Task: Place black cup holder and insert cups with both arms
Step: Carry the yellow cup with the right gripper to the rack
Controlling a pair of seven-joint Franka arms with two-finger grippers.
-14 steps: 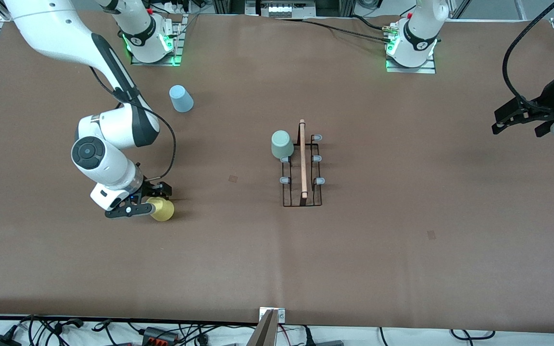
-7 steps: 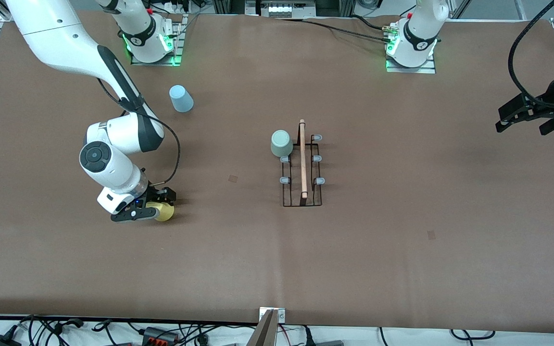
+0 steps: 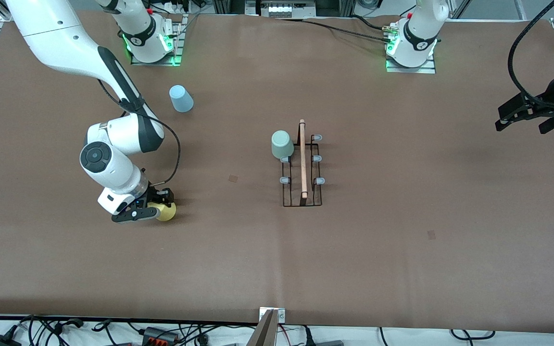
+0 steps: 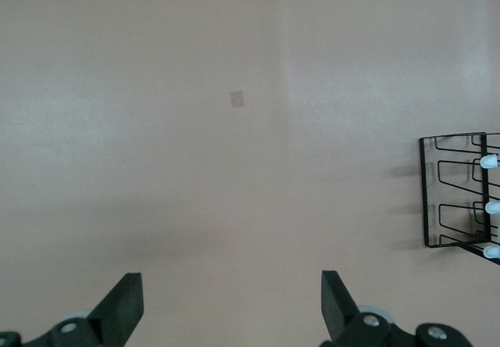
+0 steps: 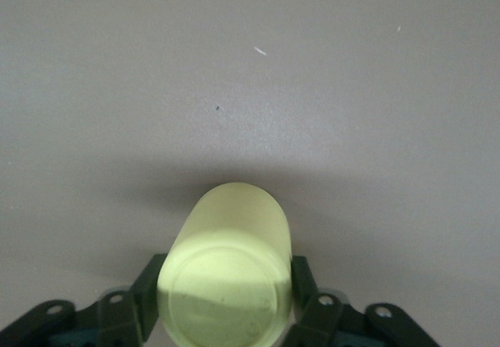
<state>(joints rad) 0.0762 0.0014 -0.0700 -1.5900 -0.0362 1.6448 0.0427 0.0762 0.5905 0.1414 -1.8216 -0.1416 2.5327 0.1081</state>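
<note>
The right pincer point(image 3: 157, 210) is clamped on the yellow cup point(image 3: 167, 211), low at the table point(image 3: 402, 250), ready to carry it to the black cup holder point(image 3: 301, 166) mid-table; the left pincer point(image 3: 522, 117) waits, fingers spread, holding nothing

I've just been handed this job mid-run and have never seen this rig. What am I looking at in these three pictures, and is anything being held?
Two white robot arms work at a brown table. The wide picture looks down from across the table; the other two come from cameras on the wrists. The right gripper is shut on the yellow cup, down at table level. The left gripper waits open at its own end. Mid-table stands the black cup holder with the green cup on a peg. The blue cup stands loose near the right arm's base.
</note>
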